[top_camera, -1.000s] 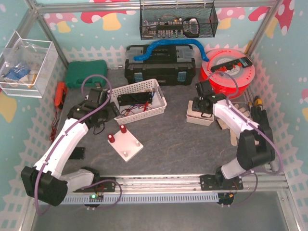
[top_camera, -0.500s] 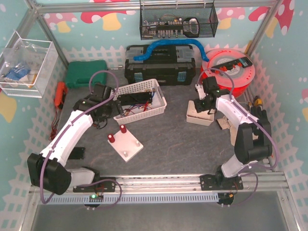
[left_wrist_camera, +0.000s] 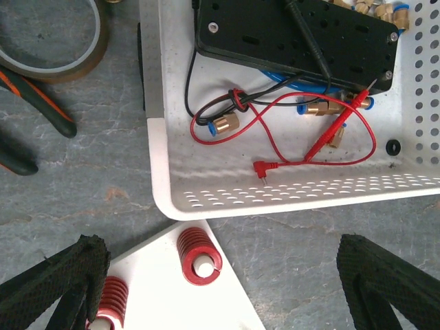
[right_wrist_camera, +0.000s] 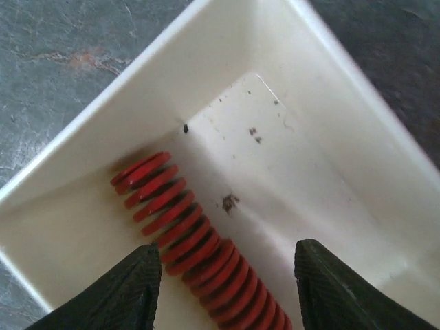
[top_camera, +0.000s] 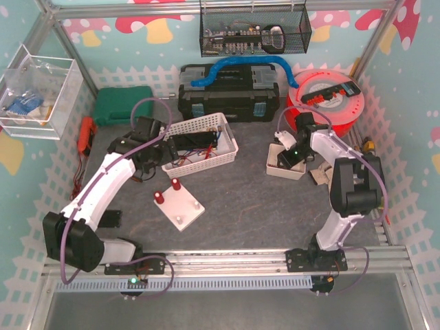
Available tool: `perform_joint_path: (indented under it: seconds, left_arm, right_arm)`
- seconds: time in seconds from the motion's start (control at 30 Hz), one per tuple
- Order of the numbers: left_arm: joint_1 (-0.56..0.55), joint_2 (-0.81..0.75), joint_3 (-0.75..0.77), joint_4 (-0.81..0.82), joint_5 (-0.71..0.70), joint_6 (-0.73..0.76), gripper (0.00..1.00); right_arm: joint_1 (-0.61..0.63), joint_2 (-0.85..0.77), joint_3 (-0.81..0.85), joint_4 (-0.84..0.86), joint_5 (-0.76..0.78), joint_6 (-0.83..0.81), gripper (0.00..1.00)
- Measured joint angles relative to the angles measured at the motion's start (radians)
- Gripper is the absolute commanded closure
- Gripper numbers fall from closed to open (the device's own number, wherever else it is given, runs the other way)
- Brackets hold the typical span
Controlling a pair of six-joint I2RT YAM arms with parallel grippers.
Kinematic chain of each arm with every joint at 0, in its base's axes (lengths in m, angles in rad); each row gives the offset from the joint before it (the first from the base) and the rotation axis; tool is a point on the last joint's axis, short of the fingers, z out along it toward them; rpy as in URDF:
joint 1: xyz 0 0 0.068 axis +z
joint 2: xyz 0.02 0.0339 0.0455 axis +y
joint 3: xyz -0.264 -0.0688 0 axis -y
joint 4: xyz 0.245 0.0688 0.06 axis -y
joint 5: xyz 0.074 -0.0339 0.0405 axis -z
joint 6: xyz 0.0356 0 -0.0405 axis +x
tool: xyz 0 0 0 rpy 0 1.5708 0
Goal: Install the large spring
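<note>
Two red springs lie end to end in the cream tray (right_wrist_camera: 323,130), which stands at the right of the table (top_camera: 285,162). My right gripper (right_wrist_camera: 227,289) is open low inside the tray, one finger on each side of the springs, not closed on them. The white peg board (top_camera: 179,203) carries two short red springs (top_camera: 176,185) on pegs; both show in the left wrist view (left_wrist_camera: 199,254). My left gripper (left_wrist_camera: 227,292) is open and empty above the board's far corner, beside the white basket (left_wrist_camera: 161,172).
The white basket (top_camera: 227,143) holds a black box and red leads. A tape roll (left_wrist_camera: 51,41) and orange-handled pliers (left_wrist_camera: 38,117) lie left of it. A black toolbox (top_camera: 230,93), green case (top_camera: 122,104) and red spool (top_camera: 330,103) stand at the back.
My right gripper has moved down into the cream tray over the red springs. My left gripper has shifted a little toward the basket and stays open.
</note>
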State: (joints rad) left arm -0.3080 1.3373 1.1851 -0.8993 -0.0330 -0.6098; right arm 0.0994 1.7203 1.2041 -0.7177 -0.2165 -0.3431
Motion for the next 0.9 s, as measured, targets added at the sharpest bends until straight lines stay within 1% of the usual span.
perform_joint_path:
  seconds: [0.13, 0.3, 0.5, 0.57, 0.7, 0.8, 0.9]
  left_arm:
    - [0.0, -0.003, 0.001, -0.002, 0.0, 0.001, 0.09]
    - [0.0, -0.014, 0.003, -0.01, -0.002, 0.001, 0.09]
    - [0.0, -0.021, 0.013, -0.016, -0.011, 0.001, 0.08]
    - [0.0, -0.021, 0.013, -0.017, -0.016, 0.002, 0.08]
    - [0.0, -0.016, 0.014, -0.017, -0.019, 0.006, 0.08]
    - [0.0, -0.002, 0.019, -0.018, -0.019, 0.009, 0.08]
    - [0.0, 0.01, 0.022, -0.018, -0.019, 0.012, 0.08]
  right_arm:
    - [-0.023, 0.099, 0.075, -0.035, -0.064, -0.063, 0.44]
    - [-0.029, 0.188, 0.162, -0.055, -0.072, -0.091, 0.45]
    - [-0.027, 0.226, 0.173, -0.049, -0.052, -0.098, 0.47]
    - [-0.025, 0.226, 0.171, -0.039, -0.027, -0.097, 0.5]
    - [-0.025, 0.229, 0.17, -0.026, 0.031, -0.08, 0.61]
    - [-0.025, 0.229, 0.17, -0.01, 0.043, -0.052, 0.7]
    - [-0.025, 0.218, 0.161, 0.013, 0.042, -0.018, 0.74]
